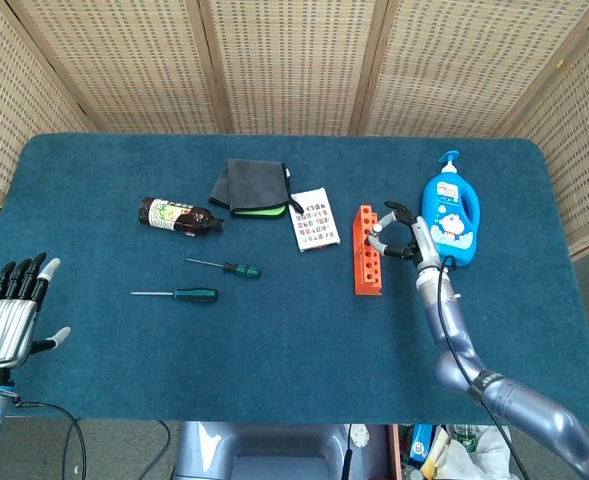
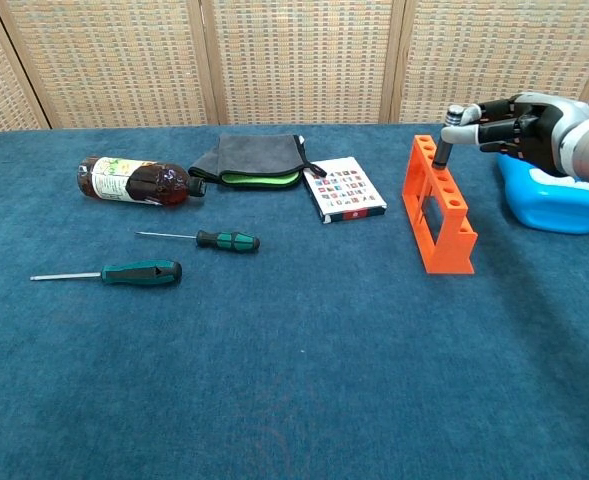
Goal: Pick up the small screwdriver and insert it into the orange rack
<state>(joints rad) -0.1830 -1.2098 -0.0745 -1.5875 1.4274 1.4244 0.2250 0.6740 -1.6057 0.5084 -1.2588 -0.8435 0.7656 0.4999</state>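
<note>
Fingers of the left hand (image 1: 9, 320) are spread wide at the table's near-left edge, holding nothing, and two green-handled screwdrivers (image 2: 199, 238) lie unheld on the cloth, left of centre. Further right, the small screwdriver (image 2: 440, 152) stands upright with its lower end in a hole near the far end of the orange rack (image 2: 439, 215), and the right hand (image 2: 519, 125) pinches its top. It looks a light, stiff, stubby tool with a smooth handle that could slip or tip, so a fingertip pinch high on the handle, keeping it vertical over the hole, seems best.
</note>
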